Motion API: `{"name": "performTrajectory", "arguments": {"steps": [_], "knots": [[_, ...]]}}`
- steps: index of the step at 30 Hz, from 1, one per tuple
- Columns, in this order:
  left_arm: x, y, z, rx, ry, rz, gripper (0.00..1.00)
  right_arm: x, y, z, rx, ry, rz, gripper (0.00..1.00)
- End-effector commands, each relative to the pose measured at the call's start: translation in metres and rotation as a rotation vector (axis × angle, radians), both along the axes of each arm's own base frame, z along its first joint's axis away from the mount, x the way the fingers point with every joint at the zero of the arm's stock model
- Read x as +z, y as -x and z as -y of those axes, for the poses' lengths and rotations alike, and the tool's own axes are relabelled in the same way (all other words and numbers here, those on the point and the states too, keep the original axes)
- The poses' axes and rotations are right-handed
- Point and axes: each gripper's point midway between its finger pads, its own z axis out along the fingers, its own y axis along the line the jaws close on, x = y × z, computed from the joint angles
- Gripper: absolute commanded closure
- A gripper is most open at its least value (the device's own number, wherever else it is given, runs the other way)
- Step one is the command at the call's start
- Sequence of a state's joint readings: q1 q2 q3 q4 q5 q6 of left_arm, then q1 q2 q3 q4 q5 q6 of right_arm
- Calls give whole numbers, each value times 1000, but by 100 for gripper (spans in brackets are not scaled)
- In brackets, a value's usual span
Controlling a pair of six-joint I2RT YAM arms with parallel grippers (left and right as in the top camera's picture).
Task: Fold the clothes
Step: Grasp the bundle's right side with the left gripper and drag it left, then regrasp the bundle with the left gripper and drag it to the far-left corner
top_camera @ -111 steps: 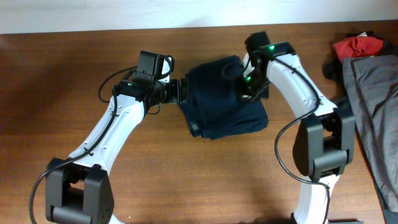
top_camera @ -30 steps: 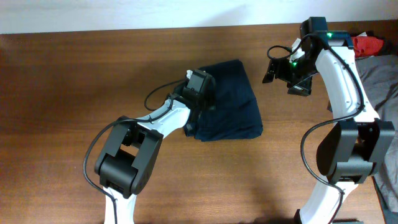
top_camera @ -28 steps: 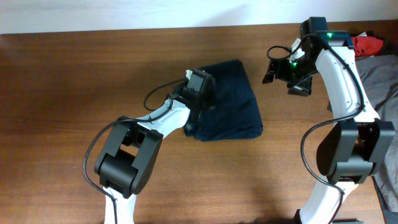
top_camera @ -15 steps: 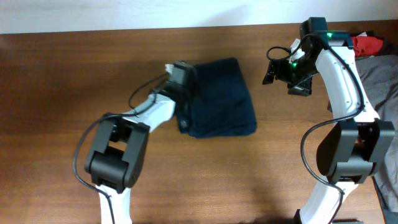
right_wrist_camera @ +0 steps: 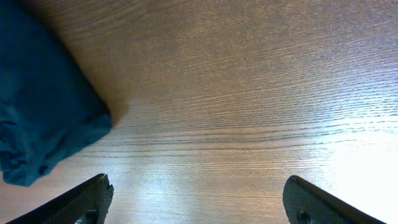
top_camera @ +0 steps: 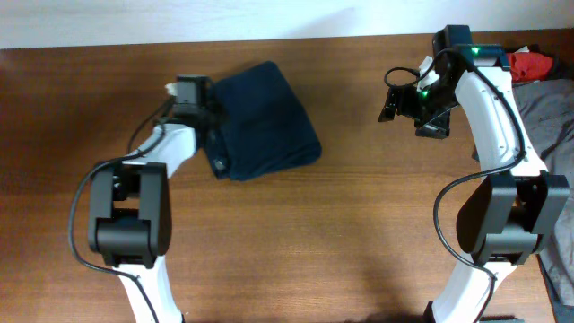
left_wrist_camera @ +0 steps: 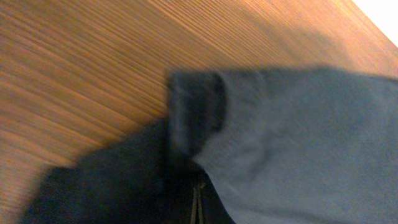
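Navy garment [top_camera: 265, 121] folded, sitting on table [top_camera: 359, 233] left of centre. Left jaws pinched shut on its left edge. Right jaws wide open, empty, hovering over table well apart from it.

The navy garment [top_camera: 266, 121] is plain and dark; the table [top_camera: 359, 242] brown, wood-grained; a grey garment [top_camera: 552, 103]; a red garment [top_camera: 531, 65].

From the right wrist, mostly bare wooden worktop [right_wrist_camera: 249, 93] shows, its grain running across and a bright glare on the right side. A bunched corner of the navy garment [right_wrist_camera: 43, 106] lies on it at the left edge. The right gripper [right_wrist_camera: 202, 202] hangs above the wood, jaws spread wide, nothing between them and clear of the cloth.
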State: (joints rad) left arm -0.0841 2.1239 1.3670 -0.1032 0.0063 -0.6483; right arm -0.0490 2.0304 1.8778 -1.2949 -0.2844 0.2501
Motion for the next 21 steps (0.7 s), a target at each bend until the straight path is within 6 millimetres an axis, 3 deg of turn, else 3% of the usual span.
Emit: {"name": "performTrajectory", "arguments": {"steps": [1, 4, 5, 8, 10, 12, 18, 20, 21], "knots": [[-21, -1, -74, 155, -76, -34, 99, 6, 0, 2, 6, 10, 15, 7], [-38, 4, -121, 243, -74, -58, 99, 6, 1, 2, 7, 10, 13, 7], [-51, 11, -149, 295, -72, -80, 99, 5, 2, 2, 6, 9, 7, 8], [-68, 26, -193, 380, -64, -115, 99, 5, 5, 2, 7, 9, -3, 8], [-69, 43, -238, 466, -50, -125, 99, 5, 5, 2, 7, 9, -4, 7], [-58, 47, -261, 479, 9, -95, 99, 5, 5, 2, 7, 9, -5, 7], [-9, 30, -258, 341, 79, 21, 99, 5, 4, 2, 6, 9, -2, 7], [15, 22, -247, 277, 57, 63, 99, 5, 4, 2, 6, 9, -3, 7], [39, 16, -235, 228, 27, 99, 99, 5, 4, 2, 7, 9, -3, 7]]}}
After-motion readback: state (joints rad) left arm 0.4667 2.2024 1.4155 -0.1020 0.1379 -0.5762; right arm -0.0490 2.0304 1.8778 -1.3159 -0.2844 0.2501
